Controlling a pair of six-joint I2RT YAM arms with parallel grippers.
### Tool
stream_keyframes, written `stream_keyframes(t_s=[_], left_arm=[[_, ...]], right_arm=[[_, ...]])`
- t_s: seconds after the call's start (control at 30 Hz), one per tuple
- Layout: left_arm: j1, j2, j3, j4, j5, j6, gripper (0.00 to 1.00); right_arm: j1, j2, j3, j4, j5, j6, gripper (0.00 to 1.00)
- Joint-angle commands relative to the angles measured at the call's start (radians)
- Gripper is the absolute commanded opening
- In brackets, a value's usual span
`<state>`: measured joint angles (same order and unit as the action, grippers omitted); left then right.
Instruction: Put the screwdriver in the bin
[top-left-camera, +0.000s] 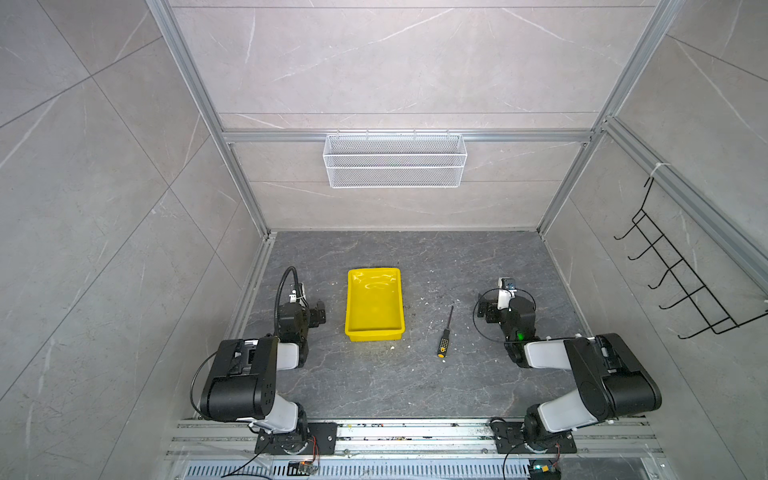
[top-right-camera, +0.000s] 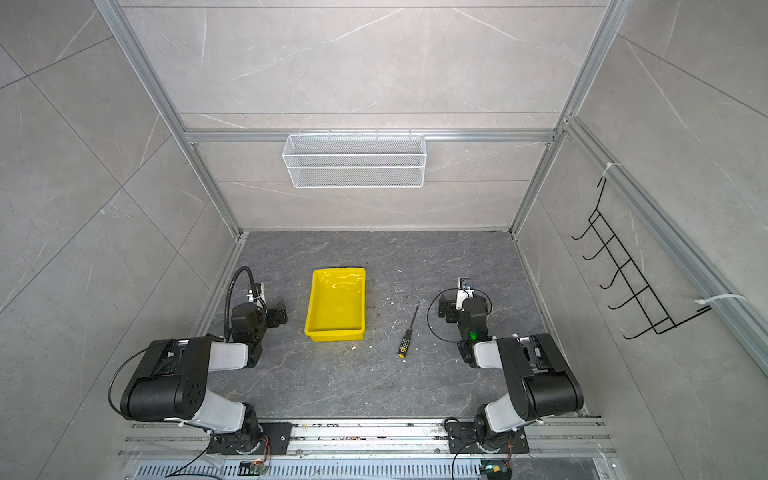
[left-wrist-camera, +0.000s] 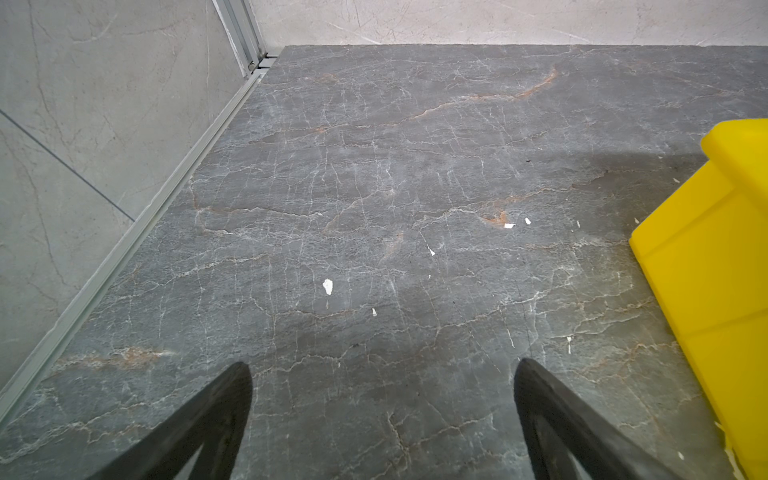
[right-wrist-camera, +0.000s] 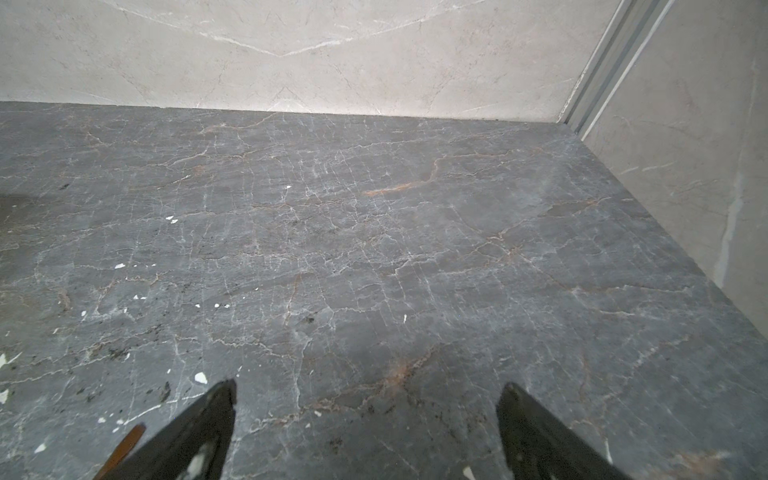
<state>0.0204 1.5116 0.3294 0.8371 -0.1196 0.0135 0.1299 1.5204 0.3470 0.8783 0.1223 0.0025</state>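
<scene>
The screwdriver (top-left-camera: 444, 334) (top-right-camera: 408, 333) lies flat on the dark stone floor, with its yellow-capped handle toward the front and its shaft pointing to the back. The yellow bin (top-left-camera: 374, 307) (top-right-camera: 336, 307) stands empty to its left; one outer wall of the bin (left-wrist-camera: 706, 270) shows in the left wrist view. My right gripper (top-left-camera: 482, 309) (top-right-camera: 444, 309) (right-wrist-camera: 370, 386) is open, low over bare floor just right of the shaft tip. A thin brown rod end (right-wrist-camera: 129, 440), likely that tip, shows beside one finger. My left gripper (top-left-camera: 320, 316) (top-right-camera: 282, 313) (left-wrist-camera: 382, 365) is open and empty, left of the bin.
A white wire-mesh basket (top-left-camera: 395, 162) hangs on the back wall. A black hook rack (top-left-camera: 681, 274) hangs on the right wall. Small white flecks (left-wrist-camera: 328, 286) dot the floor. Aluminium rails (top-left-camera: 415, 436) carry both arm bases along the front edge.
</scene>
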Motion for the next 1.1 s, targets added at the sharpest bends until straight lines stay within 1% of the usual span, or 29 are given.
stream_keyframes(t_s=[0.0,1.0,1.03,1.07], left_arm=[[0.006,-0.011,0.024,0.024,0.017,-0.012,1.00],[0.006,-0.011,0.022,0.026,0.014,-0.011,1.00],[0.006,-0.013,0.019,0.029,0.014,-0.009,1.00],[0.006,-0.015,0.011,0.039,0.021,-0.003,1.00]], right_arm=[[-0.003,-0.003,0.018,-0.007,-0.007,-0.016,0.99],[-0.004,-0.006,0.011,0.005,-0.003,-0.019,0.99],[-0.003,-0.011,0.006,0.023,0.018,-0.016,0.99],[-0.001,-0.041,0.006,-0.003,0.047,-0.004,0.99]])
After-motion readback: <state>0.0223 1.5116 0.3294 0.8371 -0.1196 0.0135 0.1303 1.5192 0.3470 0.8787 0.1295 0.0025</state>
